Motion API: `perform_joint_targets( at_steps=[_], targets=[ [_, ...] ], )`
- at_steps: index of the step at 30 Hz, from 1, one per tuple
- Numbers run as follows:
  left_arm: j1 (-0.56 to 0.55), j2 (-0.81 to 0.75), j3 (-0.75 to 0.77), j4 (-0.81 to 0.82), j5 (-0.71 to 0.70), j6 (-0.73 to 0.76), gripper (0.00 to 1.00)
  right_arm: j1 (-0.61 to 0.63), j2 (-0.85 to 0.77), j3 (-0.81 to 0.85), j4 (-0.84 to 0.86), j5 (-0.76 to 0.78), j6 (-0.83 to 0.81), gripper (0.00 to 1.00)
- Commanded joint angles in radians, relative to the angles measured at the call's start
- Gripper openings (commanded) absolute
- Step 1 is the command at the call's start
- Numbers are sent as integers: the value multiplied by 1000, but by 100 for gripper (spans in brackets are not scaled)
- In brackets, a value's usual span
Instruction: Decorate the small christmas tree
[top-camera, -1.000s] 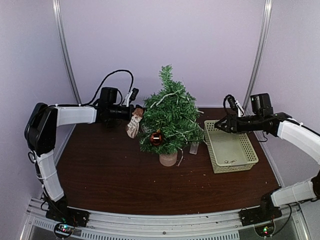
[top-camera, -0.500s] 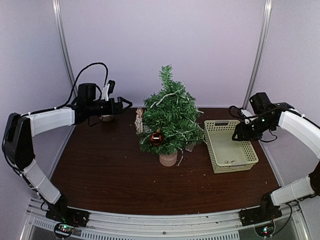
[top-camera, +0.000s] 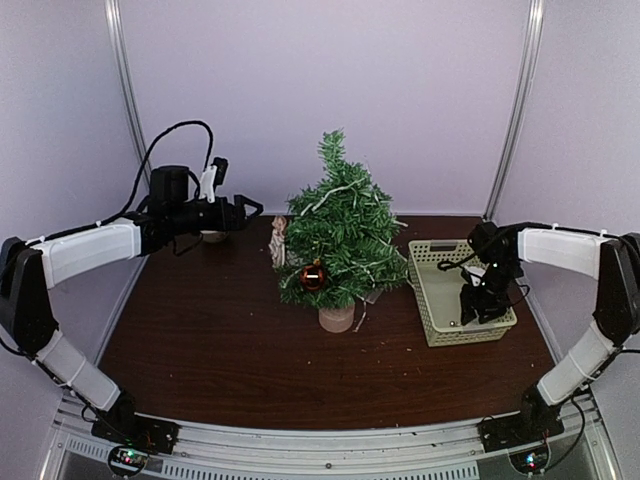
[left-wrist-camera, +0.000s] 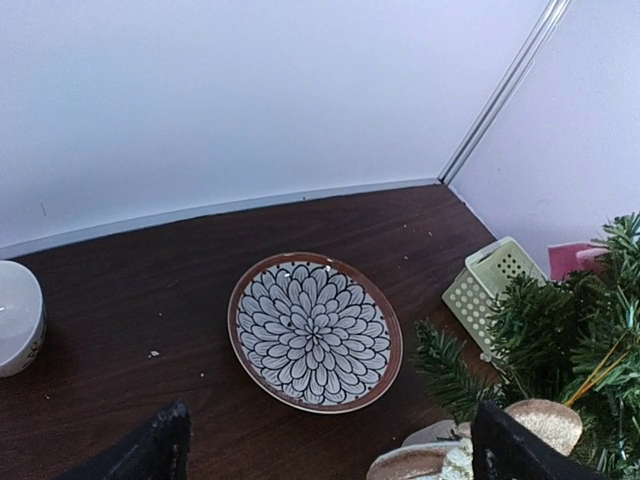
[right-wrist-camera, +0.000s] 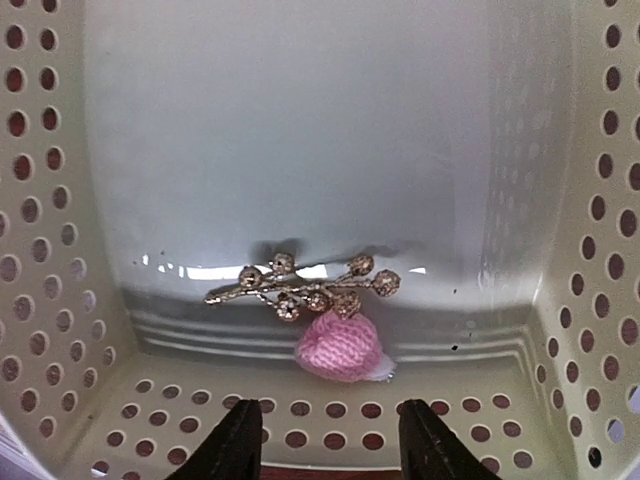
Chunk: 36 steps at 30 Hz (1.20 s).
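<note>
The small christmas tree (top-camera: 342, 235) stands mid-table on its pale base (top-camera: 336, 318). It carries a red ball (top-camera: 314, 276), a white garland and a beige figure ornament (top-camera: 278, 240) on its left side. My left gripper (top-camera: 250, 208) is open and empty, left of the tree and apart from it. In the left wrist view the tree's branches (left-wrist-camera: 560, 340) and the figure (left-wrist-camera: 520, 425) show at the lower right. My right gripper (top-camera: 472, 312) points down into the green basket (top-camera: 432, 300). It is open (right-wrist-camera: 330, 445) just above a pink knitted ornament (right-wrist-camera: 340, 347) and a gold berry sprig (right-wrist-camera: 300, 285).
A flower-patterned plate (left-wrist-camera: 315, 330) and a white cup (left-wrist-camera: 15, 318) lie on the table behind the tree's left side. The basket's perforated walls (right-wrist-camera: 40, 250) close in around the right gripper. Purple walls bound the table at the back and sides.
The left gripper let go of the figure ornament on the tree and drew back to the left. The right arm swung down from above the basket's back edge into the basket.
</note>
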Motion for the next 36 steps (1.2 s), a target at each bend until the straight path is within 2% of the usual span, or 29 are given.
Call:
perform_joint_targets(
  at_steps=[1,11,21,24,28,32,36],
  targets=[
    [-16,-26,-4,-9,-46,47,98,8,54,-19,20,23,12,49],
    [-19,-37,-4,-4,-63,49,98,8,191,-3,141,-32,32,40],
    [-19,-56,-13,-17,-81,65,98,-7,294,131,224,-82,63,34],
    [-19,-58,-16,-18,-82,70,98,-21,286,146,240,-108,53,38],
    [-19,-56,-16,-17,-78,70,98,-37,226,132,302,-156,39,54],
    [-19,-58,-20,-13,-69,67,98,-58,160,95,375,-180,46,57],
    [-19,-63,-26,-14,-67,67,98,-82,190,129,314,-166,47,53]
  ],
)
